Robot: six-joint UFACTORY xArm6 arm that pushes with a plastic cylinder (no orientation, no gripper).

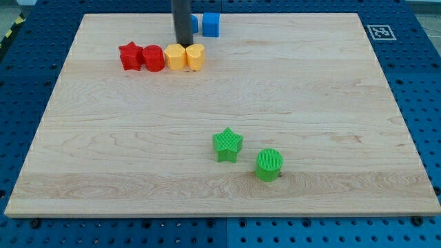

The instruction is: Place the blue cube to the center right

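The dark rod's tip [184,43] carries no fingers, so none spread or pinch. The blue plastic cube [211,24] sits just right of it; an off-centre push risks spinning the cube off the wooden board [207,200], or disturbing the partly hidden blue block [194,23] beside the rod.

The rod comes down from twelve o'clock, my tip [184,43] just behind the yellow blocks [185,57]. The blue cube [211,24] sits at its two o'clock, a second blue block [193,23] half hidden behind the rod. Red star [129,56] and red block [153,58] lie at nine o'clock of the yellows
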